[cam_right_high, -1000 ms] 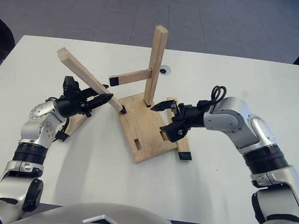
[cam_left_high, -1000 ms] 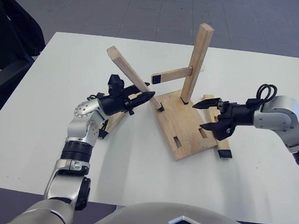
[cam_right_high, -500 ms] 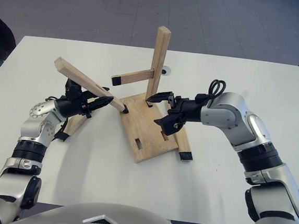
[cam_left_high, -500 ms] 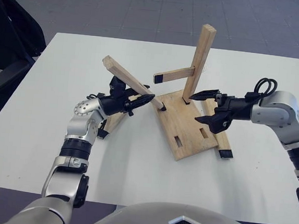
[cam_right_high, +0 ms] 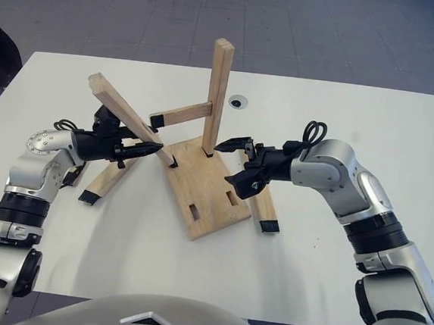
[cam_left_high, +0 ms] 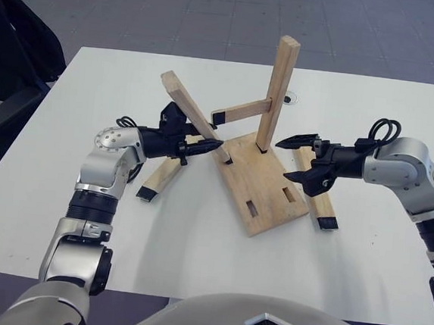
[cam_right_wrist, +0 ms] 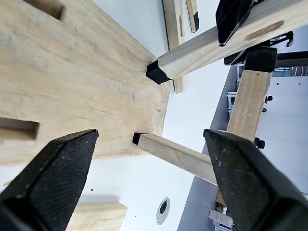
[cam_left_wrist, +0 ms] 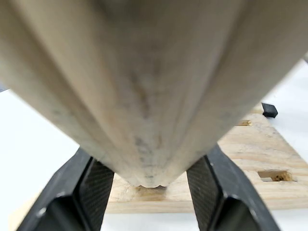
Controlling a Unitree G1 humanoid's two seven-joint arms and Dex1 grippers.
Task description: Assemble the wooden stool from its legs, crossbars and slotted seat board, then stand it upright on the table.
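While the left claw (cam_left_high: pixel 209 144) clamps the tilted leg (cam_left_high: pixel 188 107), the right claw (cam_left_high: pixel 282 159) gapes, its wrist camera revealing a seat-board slot (cam_right_wrist: pixel 19 129).

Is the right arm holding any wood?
No, the jaws of the right gripper stand open and empty above the seat board.

We see bright, even light from above washing the white surface (cam_left_high: pixel 194 252), with soft, faint shadows hugging the seat board (cam_left_high: pixel 246 173) at mid-frame.

Black fingers (cam_left_wrist: pixel 94 185) grip wooden leg (cam_left_wrist: pixel 144 86) above seat board (cam_left_wrist: pixel 250 149).
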